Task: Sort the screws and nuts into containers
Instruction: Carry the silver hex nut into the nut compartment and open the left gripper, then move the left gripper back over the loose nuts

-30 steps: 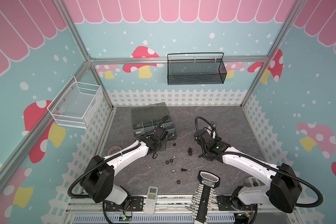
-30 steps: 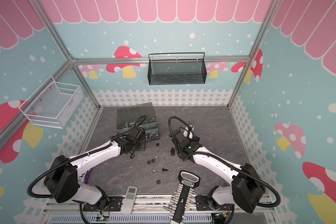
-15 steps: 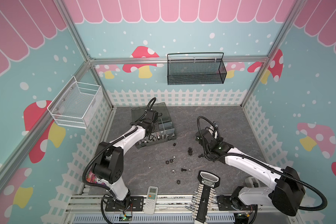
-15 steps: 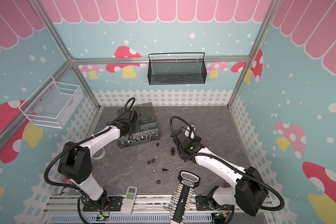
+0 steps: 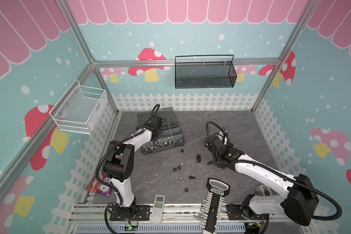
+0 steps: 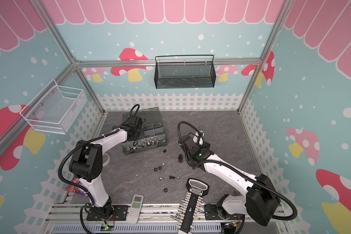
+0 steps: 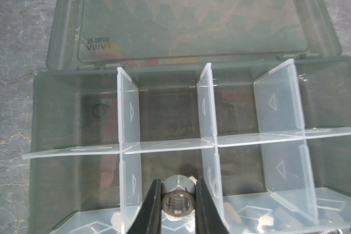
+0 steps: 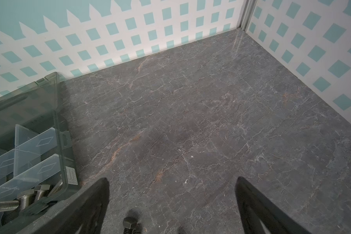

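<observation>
- Now over organizer box (image 7: 49, 113), left jaws clamped on silver nut (image 7: 178, 200); a second ago beside it, over bench (image 5: 241, 129).
- Keeping right jaws wide apart, black screw (image 8: 130, 223) between them cropped at frame edge.

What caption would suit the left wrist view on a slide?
Left claw grips a silver nut over the open smoky-grey organizer box with pale dividers.
</observation>
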